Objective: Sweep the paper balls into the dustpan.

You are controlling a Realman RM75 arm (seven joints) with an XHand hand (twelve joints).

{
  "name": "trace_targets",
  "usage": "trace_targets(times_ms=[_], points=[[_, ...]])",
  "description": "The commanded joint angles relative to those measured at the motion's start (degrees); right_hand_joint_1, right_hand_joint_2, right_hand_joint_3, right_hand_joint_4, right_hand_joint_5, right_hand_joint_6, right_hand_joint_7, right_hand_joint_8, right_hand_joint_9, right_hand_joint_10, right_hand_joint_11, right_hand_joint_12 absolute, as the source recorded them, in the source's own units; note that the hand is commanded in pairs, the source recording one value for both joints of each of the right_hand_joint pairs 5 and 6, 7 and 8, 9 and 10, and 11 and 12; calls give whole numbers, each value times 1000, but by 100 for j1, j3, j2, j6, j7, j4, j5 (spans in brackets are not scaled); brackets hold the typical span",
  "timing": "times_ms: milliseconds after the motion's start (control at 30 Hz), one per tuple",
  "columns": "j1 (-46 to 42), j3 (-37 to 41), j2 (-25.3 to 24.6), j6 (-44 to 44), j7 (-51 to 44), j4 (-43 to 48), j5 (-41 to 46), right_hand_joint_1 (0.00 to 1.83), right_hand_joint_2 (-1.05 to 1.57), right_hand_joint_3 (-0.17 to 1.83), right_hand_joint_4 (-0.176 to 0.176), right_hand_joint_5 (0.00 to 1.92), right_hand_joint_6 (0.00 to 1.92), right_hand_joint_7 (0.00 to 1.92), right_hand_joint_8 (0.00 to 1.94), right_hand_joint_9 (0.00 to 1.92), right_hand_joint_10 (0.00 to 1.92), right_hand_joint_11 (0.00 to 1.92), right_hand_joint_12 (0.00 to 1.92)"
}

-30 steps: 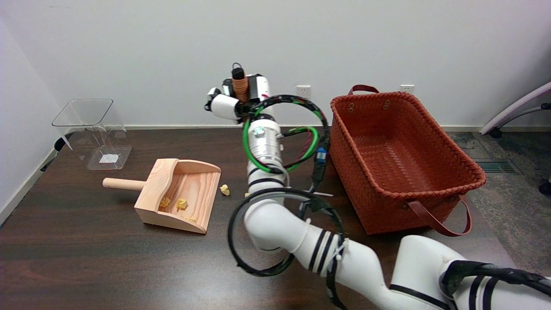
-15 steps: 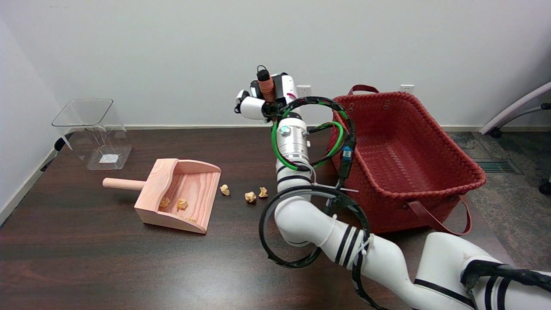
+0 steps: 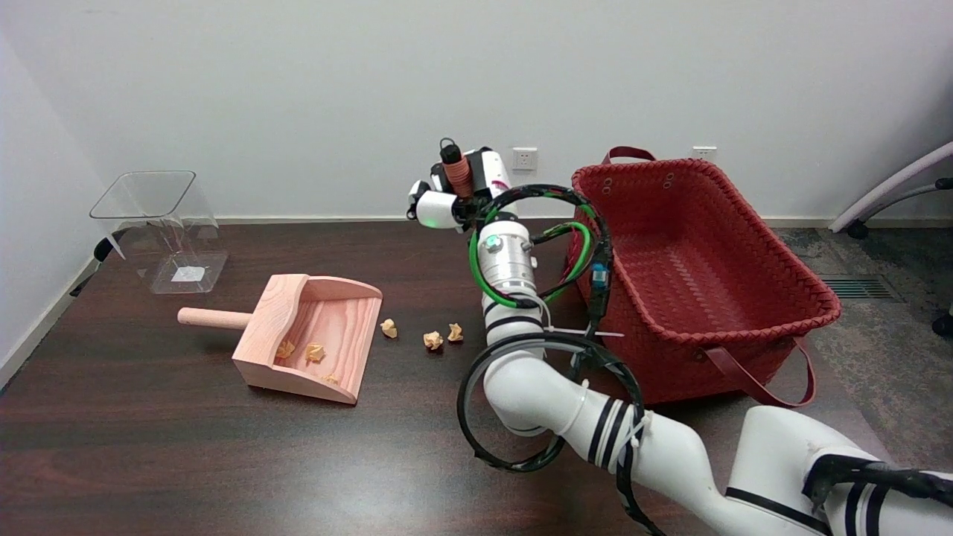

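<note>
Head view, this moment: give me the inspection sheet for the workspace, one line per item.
Surface: dark wooden table, glare patch near the front.
Job's things: wooden dustpan lying with its mouth to the picture's right; at least two paper balls inside; three loose paper balls on the table, in a row just outside the mouth.
Clutter: red woven basket; clear plastic container at the far left.
Hands: right hand raised above the table's far side, gripping a brown ribbed handle, likely the brush; bristles hidden.
Cables: black and green loops around the right arm.
Surroundings: white wall with outlets; chair base at right.
</note>
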Motion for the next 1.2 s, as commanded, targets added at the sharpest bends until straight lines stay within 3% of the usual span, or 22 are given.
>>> trace_targets(times_ms=[33, 667, 1200], points=[[-94, -63, -498, -243, 232, 544, 104, 1310, 561, 1194, 0, 1920, 1920, 1920, 1920, 1920, 1920, 1920, 1920], [212, -144, -1645, -348, 808, 1602, 59, 1291, 576, 1198, 0, 1920, 1920, 1920, 1920, 1920, 1920, 1920, 1920], [458, -343, -1908, -582, 2134, 1772, -49, 1280, 575, 1206, 0, 1920, 1920, 1920, 1920, 1920, 1920, 1920, 1920]])
